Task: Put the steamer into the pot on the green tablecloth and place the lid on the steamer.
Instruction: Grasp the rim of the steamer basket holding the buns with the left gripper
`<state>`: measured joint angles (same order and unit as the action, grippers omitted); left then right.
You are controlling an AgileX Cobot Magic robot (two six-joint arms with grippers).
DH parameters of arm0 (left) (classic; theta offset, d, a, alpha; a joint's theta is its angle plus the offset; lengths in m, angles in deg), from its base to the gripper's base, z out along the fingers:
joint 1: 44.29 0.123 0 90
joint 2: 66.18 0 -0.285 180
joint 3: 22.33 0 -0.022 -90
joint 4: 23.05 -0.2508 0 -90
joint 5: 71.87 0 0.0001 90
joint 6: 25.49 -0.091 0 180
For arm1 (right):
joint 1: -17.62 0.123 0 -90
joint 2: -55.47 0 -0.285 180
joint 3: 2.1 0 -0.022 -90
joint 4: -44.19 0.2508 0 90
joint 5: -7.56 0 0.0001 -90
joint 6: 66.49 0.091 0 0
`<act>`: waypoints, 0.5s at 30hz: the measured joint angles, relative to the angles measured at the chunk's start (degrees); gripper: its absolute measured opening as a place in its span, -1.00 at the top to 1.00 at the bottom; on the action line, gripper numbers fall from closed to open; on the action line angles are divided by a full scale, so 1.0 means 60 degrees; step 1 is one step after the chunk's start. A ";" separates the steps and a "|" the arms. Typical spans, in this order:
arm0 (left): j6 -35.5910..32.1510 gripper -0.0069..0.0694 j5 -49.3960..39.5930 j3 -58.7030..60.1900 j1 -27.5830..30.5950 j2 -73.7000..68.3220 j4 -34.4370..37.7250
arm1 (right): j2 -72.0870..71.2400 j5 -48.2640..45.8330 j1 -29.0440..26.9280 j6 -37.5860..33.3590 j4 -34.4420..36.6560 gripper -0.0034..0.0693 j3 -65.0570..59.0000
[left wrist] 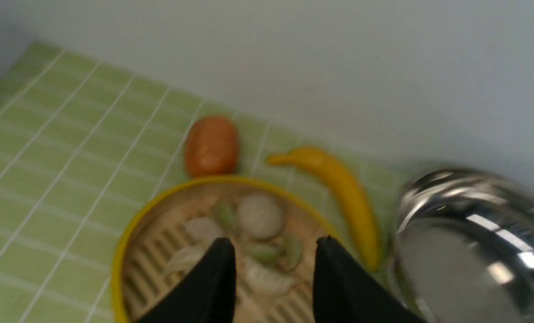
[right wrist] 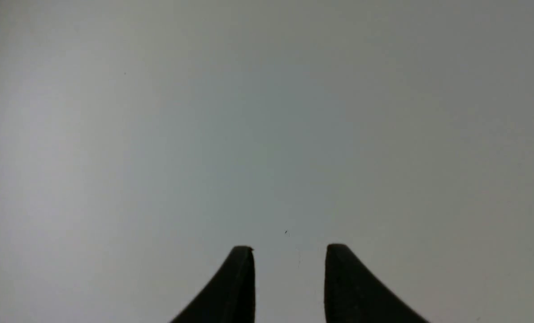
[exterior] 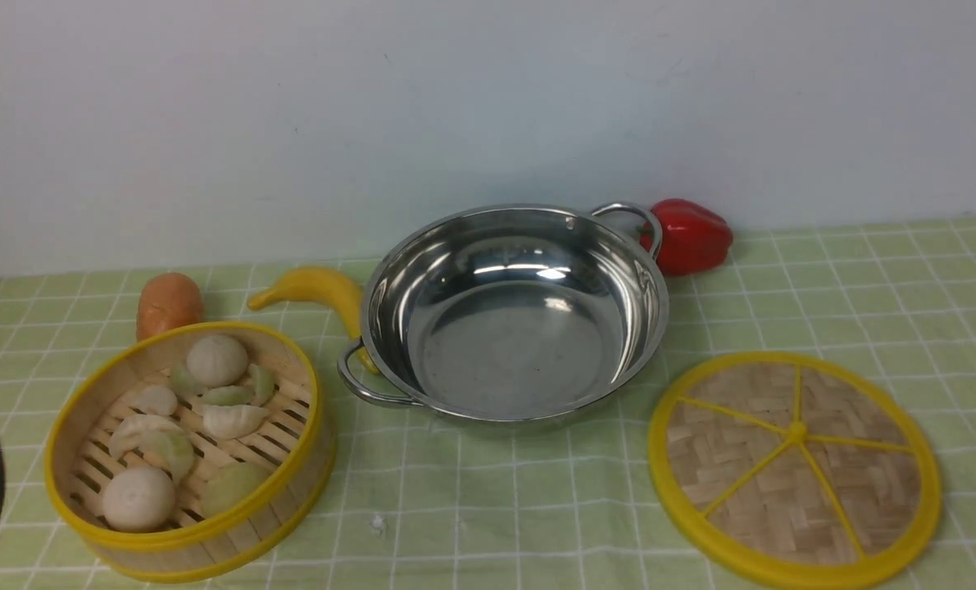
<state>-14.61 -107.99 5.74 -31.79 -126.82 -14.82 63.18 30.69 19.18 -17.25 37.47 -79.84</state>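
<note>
Bamboo steamer [exterior: 233,545]: yellow rims, slatted floor, buns inside; near left on your green tablecloth [exterior: 488,508], left of the pot [exterior: 512,328].
Cut off: steamer's near side, in your left wrist view.
Facing: round, mouth up.
Left gripper [left wrist: 273,244]: fingers apart, empty, facing the steamer.
Right gripper [right wrist: 289,249]: fingers apart, empty, facing wall.

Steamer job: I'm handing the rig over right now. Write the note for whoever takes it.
Left gripper: open, empty, fingers apart, facing the steamer.
Right gripper: open, empty, facing the wall.
Steamer sits on the cloth, left of the pot. The pot is empty. The lid lies flat on the cloth, right of the pot.
Done: nothing yet.
Left: steamer into pot, then lid onto steamer.
</note>
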 joint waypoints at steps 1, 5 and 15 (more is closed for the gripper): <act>0.0066 0.18 -0.0319 -0.0307 0.0149 -0.0478 -0.0182 | 0.0000 -0.0022 0.0000 0.0012 -0.0089 0.25 0.0000; 0.0107 0.18 -0.2325 -0.1717 0.0965 -0.2612 -0.1219 | 0.0000 -0.0164 0.0000 0.0356 -0.0780 0.25 0.0000; -0.2271 0.18 -0.3444 -0.2769 0.1192 -0.6049 -0.0961 | 0.0000 -0.0334 0.0000 0.2231 -0.2847 0.25 0.0000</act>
<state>-28.24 -128.65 -10.87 -24.64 -163.11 -20.59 63.18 28.69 19.18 -3.86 20.39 -79.84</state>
